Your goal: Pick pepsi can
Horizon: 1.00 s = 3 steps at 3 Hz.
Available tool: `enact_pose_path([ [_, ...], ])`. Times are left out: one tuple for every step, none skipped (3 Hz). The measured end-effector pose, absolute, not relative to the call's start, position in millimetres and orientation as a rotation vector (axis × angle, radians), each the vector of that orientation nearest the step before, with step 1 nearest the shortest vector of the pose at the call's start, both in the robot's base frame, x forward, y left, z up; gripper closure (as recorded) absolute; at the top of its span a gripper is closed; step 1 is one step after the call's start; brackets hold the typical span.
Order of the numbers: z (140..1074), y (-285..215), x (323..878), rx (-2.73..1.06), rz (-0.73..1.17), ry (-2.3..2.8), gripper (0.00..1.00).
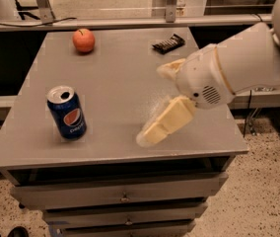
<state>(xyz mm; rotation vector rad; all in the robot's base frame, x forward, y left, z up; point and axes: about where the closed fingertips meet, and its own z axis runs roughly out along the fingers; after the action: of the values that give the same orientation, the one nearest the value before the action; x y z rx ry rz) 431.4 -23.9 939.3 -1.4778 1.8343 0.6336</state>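
Observation:
The pepsi can (67,112), dark blue with a red-white-blue logo and an opened silver top, stands upright on the front left of the grey table (115,83). My gripper (152,105), with cream fingers on a white arm, hangs over the front middle of the table, to the right of the can and well apart from it. Its fingers are spread and hold nothing. One finger (165,123) points down-left toward the table's front edge.
An orange-red apple (83,40) sits at the back left of the table. A flat black snack bar (168,44) lies at the back right. Drawers (122,196) are below the tabletop. A rail and shelf run behind and to the right.

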Motion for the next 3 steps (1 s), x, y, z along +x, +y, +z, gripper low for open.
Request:
enact_pose_path([
  [942,34,417,-1.454,0.795,1.683,0.00],
  [951,44,412,-1.451,0.819,1.654,0.00],
  [951,44,412,-1.452,0.815,1.655,0.00],
])
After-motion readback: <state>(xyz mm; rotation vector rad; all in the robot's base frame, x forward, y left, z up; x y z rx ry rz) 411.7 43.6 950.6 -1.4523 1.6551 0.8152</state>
